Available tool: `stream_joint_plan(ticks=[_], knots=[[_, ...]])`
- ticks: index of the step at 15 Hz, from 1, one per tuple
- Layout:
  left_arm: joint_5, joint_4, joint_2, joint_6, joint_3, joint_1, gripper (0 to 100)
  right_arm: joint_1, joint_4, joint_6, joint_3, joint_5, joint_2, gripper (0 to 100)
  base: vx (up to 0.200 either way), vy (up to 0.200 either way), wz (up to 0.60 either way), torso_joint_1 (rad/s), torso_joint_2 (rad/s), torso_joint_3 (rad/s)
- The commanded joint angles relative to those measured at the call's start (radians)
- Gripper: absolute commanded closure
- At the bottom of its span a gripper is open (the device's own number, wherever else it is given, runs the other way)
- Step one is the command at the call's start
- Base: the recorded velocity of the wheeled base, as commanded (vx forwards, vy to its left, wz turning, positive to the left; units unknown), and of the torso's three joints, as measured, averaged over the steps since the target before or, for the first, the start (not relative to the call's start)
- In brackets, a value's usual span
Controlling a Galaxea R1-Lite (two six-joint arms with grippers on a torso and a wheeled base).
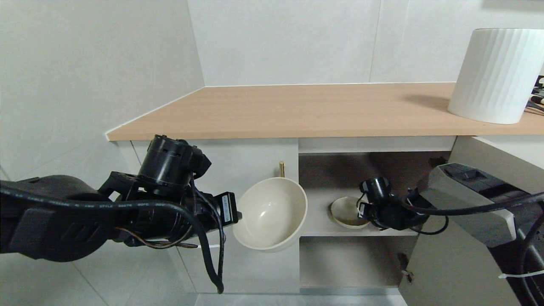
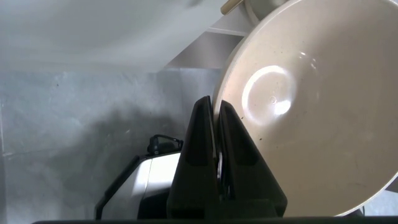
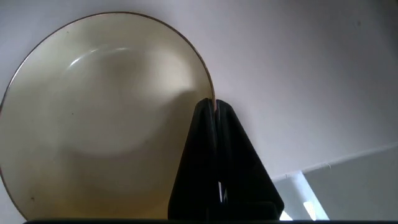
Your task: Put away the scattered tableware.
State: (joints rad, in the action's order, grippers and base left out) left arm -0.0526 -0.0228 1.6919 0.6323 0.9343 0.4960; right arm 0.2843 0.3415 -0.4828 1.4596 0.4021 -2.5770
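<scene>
Countertop, light wood grain, runs across the upper half of the head view. It meets a pale tiled wall at the back & at frame left. White ribbed cylinder stands upright on it at upper right.

Below the top is a pale grey cabinet w/ a small brass knob on its closed front near ctr. Right of that the cabinet is open, w/ its door swung out at lower right. Inside is a white shelf, a darker back panel above it & another compartment under it. Pale floor tiles at lower left.

L gripper, left of ctr, has its fingers pressed together on the rim of a cream bowl. Bowl hangs in the air in front of the closed cabinet front, just left of the open compartment. It is tipped on edge w/ its hollow facing the camera.

R gripper, right of ctr inside the opening, pinches the rim of a small beige bowl. This bowl is over the shelf & tilted; can't tell if it touches the shelf. The two bowls are near each other but apart.
</scene>
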Motion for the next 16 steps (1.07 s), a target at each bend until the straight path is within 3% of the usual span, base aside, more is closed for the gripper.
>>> stream_joint_plan(ticks=[1,6,7,11,13,16], knots=[[0.000,0.000,0.006,0.001,0.000,0.000,100,-0.005,0.001,0.001,0.022,0.007,-0.017,100,0.000,0.000,0.00,0.000,0.00,0.000],[-0.001,0.000,0.009,0.001,0.001,0.000,100,-0.011,-0.004,0.001,0.045,0.015,-0.025,100,0.000,0.000,0.00,0.000,0.00,0.000],[-0.001,0.000,0.009,0.001,0.001,0.000,100,-0.011,-0.004,0.000,0.048,0.015,-0.025,0,0.000,0.000,0.00,0.000,0.00,0.000],[-0.003,-0.003,0.034,0.003,0.009,0.000,100,-0.007,-0.022,-0.037,0.013,0.015,0.038,0,0.000,0.000,0.00,0.000,0.00,0.000],[0.000,-0.026,0.075,0.001,0.012,0.018,100,0.041,-0.085,-0.043,-0.134,-0.055,0.212,0,0.000,0.000,0.00,0.000,0.00,0.000],[0.014,-0.039,0.176,0.001,0.021,0.075,100,0.127,-0.223,-0.005,-0.346,-0.243,0.462,0,0.000,0.000,0.00,0.000,0.00,0.000]])
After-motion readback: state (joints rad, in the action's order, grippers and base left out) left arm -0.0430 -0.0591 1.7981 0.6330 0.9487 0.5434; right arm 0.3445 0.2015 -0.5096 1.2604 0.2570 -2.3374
